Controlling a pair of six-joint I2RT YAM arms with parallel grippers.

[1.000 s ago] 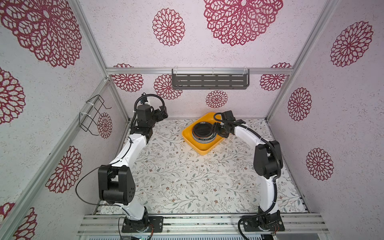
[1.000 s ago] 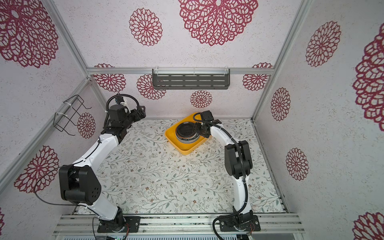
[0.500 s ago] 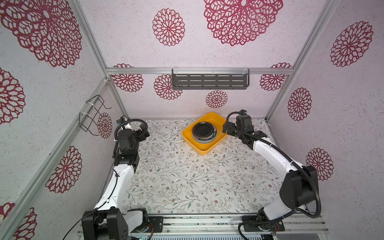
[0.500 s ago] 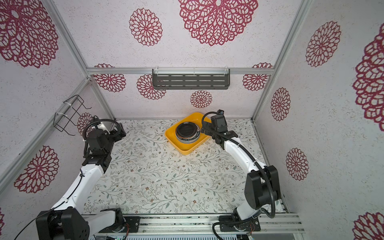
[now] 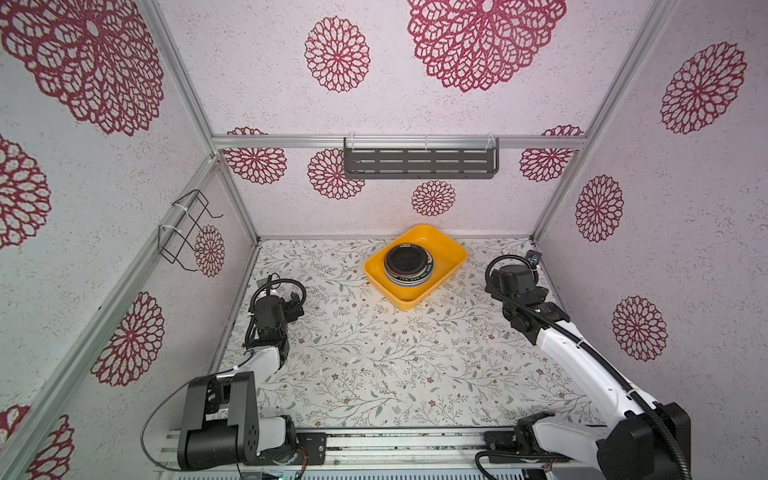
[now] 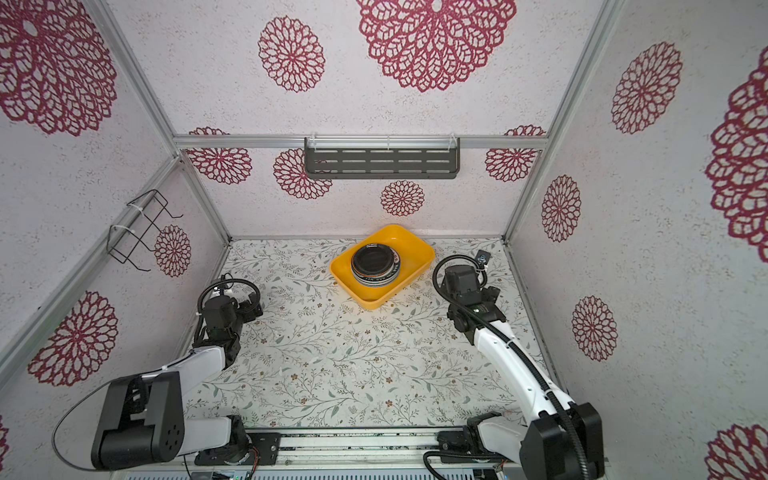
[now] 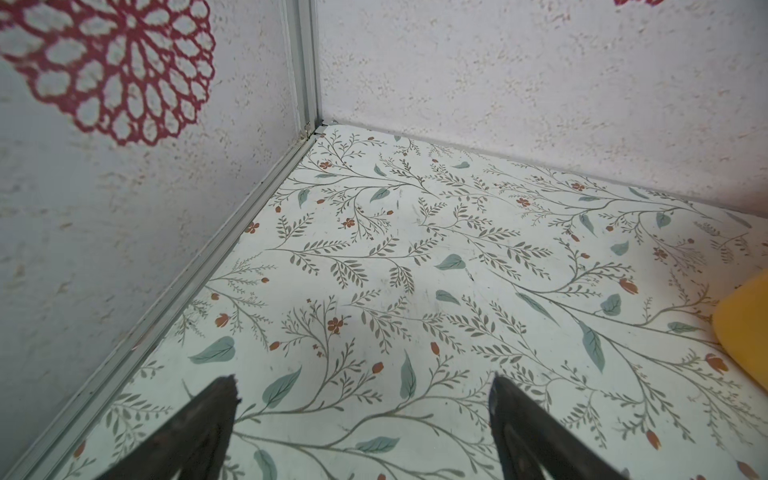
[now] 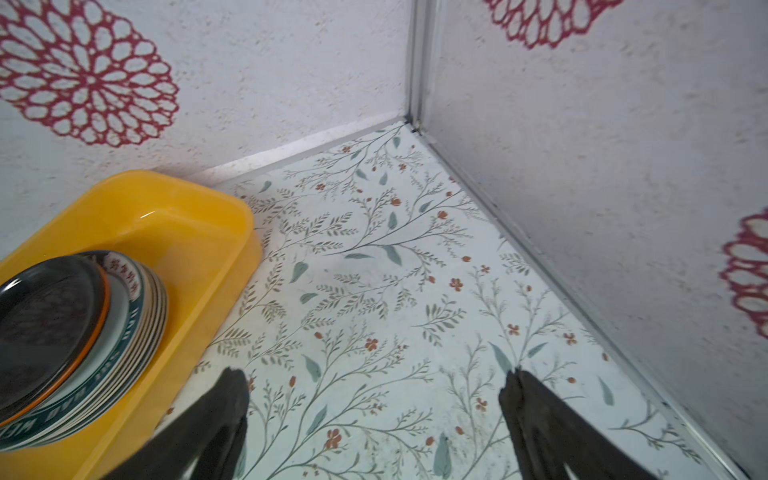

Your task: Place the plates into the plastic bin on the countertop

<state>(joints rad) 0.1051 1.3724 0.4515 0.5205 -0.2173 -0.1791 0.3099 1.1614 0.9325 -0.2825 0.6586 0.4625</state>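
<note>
Item: plates (image 5: 409, 266), one stack inside plastic bin (image 5: 453, 251), far end of desk (image 5: 374, 357); none loose in both top views.
Left claw (image 7: 361, 386): wide, empty, well apart from bin.
Right claw (image 8: 374, 378): wide, empty, near bin.
Risk: the stack is staggered, so a passing arm could slide the upper plates.
Right wrist view alone shows the offset rims; plate count unclear, perhaps eight.

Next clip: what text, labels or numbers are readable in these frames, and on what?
Lettered plate in the stack: white capitals round its dark rim, too blurred and partly hidden to read.
Red-marked plate: rim marks too small to tell if they are writing.
Bin, countertop, walls, shelf: no text.
</note>
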